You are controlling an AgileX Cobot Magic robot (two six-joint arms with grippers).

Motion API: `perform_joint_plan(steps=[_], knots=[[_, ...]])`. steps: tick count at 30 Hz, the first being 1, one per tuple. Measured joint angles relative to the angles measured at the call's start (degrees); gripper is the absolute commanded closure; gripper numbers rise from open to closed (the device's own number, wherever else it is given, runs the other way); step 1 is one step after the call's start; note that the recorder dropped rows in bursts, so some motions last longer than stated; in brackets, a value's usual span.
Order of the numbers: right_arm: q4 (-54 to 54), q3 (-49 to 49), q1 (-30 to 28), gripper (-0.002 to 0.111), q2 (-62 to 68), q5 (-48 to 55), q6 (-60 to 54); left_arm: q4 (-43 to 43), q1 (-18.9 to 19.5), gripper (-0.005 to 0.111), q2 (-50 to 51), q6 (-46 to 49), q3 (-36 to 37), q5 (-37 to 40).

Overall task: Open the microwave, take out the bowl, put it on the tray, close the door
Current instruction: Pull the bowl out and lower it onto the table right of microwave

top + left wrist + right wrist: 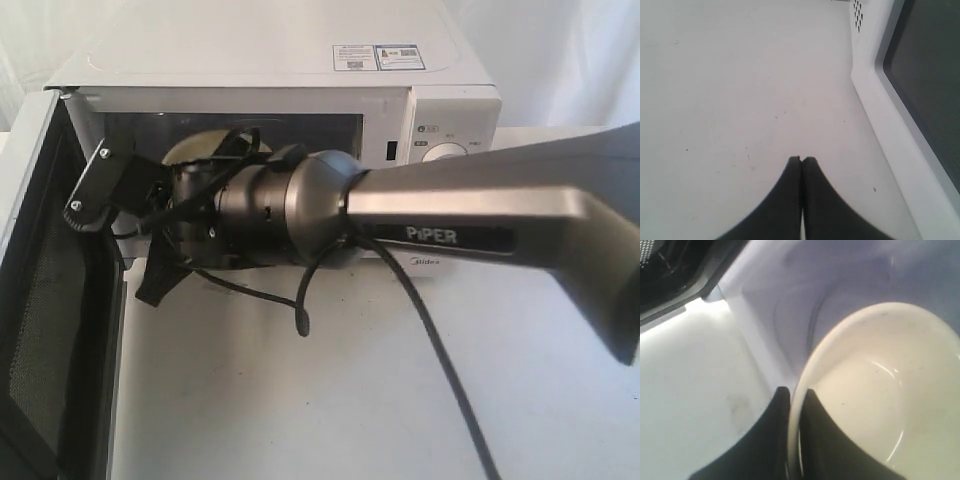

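Note:
The white microwave (440,110) stands at the back with its door (45,300) swung wide open on the left. My right arm reaches into the cavity. The cream bowl (875,390) sits at the cavity's mouth, and my right gripper (794,392) is shut on its rim, one finger inside and one outside. In the exterior view only a sliver of the bowl (195,148) shows behind the wrist. My left gripper (801,161) is shut and empty above the white table, beside the door (925,65). No tray is in view.
The right arm's silver link (480,225) and its black cable (440,360) cross the table in front of the microwave. The white tabletop (330,400) spreads in front. The open door's inner mesh faces the cavity.

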Motion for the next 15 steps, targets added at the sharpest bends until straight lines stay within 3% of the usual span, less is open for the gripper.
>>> perform_joint_plan(steps=[6, 15], knots=[[19.94, 5.32, 0.32, 0.108, -8.53, 7.32, -4.47, 0.00, 0.00, 0.107, 0.00, 0.00, 0.00, 0.00], [23.77, 25.55, 2.81, 0.108, -25.16, 18.98, -5.71, 0.00, 0.00, 0.107, 0.00, 0.00, 0.00, 0.00]])
